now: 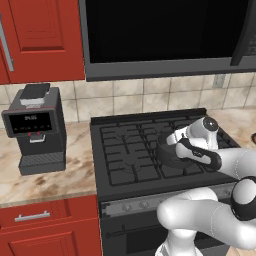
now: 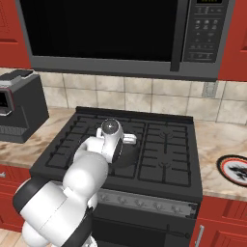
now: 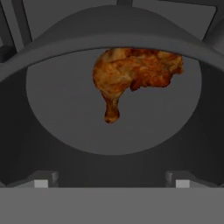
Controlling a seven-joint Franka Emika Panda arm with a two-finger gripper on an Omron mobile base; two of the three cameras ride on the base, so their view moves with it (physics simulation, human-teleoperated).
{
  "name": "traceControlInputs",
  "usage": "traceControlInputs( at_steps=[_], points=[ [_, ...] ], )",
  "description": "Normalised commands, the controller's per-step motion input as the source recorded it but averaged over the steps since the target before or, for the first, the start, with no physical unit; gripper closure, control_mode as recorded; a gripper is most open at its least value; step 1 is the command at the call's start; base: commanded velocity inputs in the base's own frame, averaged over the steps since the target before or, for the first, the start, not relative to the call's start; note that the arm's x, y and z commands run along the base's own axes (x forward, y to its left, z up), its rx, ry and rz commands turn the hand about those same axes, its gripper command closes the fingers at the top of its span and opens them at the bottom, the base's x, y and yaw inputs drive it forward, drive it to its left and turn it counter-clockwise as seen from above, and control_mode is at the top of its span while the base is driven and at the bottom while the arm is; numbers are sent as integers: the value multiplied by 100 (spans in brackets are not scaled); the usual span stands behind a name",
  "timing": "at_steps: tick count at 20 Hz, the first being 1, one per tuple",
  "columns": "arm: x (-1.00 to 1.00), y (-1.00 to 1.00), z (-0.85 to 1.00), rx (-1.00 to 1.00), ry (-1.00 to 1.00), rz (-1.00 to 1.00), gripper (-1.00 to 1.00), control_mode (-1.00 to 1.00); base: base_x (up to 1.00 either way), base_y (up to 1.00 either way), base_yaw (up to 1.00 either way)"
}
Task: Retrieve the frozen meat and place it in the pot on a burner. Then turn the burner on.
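The frozen meat (image 3: 131, 72), a reddish-brown drumstick-shaped lump, lies on the floor of the dark grey pot (image 3: 57, 109), touching nothing else. My gripper (image 3: 111, 183) hangs just above it, open, its fingertips (image 3: 41, 183) spread wide with nothing between them. In the left base view the pot (image 1: 165, 155) sits on a burner's black grate (image 1: 130, 160) near the front middle of the stove, with my hand bent down over it. From the right base view the hand covers most of the pot (image 2: 126, 158).
A row of stove knobs (image 1: 127, 206) runs along the front panel below the grates. A black coffee machine (image 1: 35, 130) stands on the counter to the left. A patterned plate (image 2: 236, 169) lies on the right counter. The microwave (image 2: 111, 34) hangs overhead.
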Motion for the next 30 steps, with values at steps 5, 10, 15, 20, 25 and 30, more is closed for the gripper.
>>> traceControlInputs(
  at_steps=[5, 10, 15, 20, 25, 30],
  points=[
    [-5, 0, 32, -2, 4, 0, -100, -100, 0, 0, 0],
    [-32, -4, 36, 0, 0, -4, -100, -100, 0, 0, 0],
    [-31, -21, 31, 0, 1, -7, -100, -100, 0, 0, 0],
    [-15, -23, 38, 0, 5, -11, -100, -100, 0, 0, 0],
    [-65, -23, 40, 0, 0, -12, -100, -100, 0, 0, 0],
    [-73, -29, 2, 0, 0, -14, -100, -100, 0, 0, 0]
  ],
)
